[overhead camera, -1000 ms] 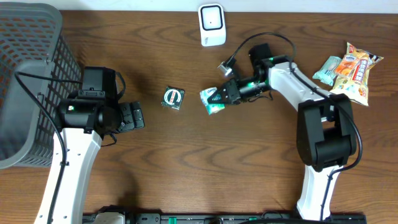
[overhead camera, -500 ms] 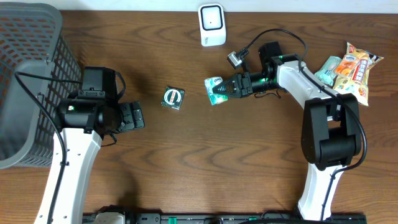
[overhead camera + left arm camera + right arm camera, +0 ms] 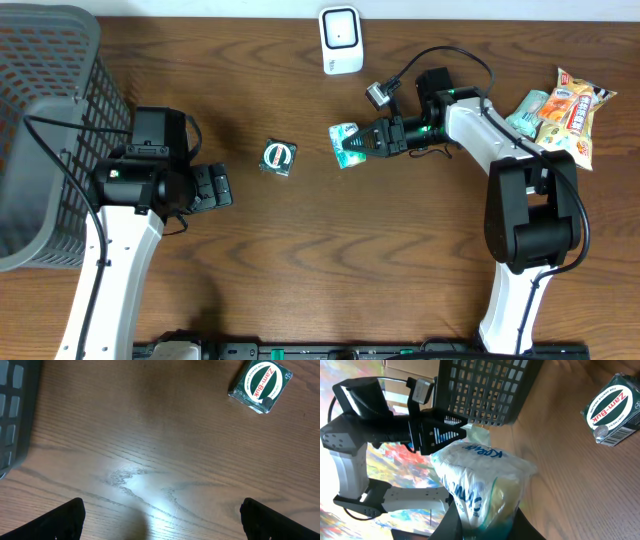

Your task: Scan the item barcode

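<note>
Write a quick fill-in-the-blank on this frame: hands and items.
1. The right hand is shut on the ___.
2. The left hand is ___ and holds nothing.
3. The green box, lying apart from both hands, carries the brand name ___.

Missing words: tissue pack; open; Zam-Buk.

The little green box (image 3: pixel 256 386) said "Zam-Buk" on its round label, and the tissue pack (image 3: pixel 485 485) had blue lettering I couldn't quite read.
</note>
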Robot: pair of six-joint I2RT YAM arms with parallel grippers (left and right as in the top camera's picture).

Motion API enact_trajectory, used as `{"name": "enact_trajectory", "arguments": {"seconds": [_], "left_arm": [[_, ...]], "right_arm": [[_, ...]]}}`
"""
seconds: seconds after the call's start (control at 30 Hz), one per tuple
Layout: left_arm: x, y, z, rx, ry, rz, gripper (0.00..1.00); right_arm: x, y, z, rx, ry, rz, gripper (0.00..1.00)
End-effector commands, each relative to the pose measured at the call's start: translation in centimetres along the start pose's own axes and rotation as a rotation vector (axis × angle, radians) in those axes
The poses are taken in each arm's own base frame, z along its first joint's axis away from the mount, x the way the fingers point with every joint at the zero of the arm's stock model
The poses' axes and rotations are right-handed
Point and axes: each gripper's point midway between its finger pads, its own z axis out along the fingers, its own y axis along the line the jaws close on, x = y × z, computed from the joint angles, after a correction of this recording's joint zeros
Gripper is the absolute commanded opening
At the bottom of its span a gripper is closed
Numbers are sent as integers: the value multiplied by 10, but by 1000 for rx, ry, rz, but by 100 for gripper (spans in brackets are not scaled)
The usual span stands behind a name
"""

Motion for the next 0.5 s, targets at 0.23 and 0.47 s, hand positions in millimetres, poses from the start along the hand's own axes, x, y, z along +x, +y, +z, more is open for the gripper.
{"name": "enact_trajectory", "arguments": {"seconds": [0.23, 0.47], "left_arm": [[2, 1, 2, -7, 9, -5, 98], [2, 1, 2, -7, 9, -5, 98]], "right_arm": [[-3, 21, -2, -34, -13, -37, 1], [-6, 52, -4, -32, -16, -122, 1]]}}
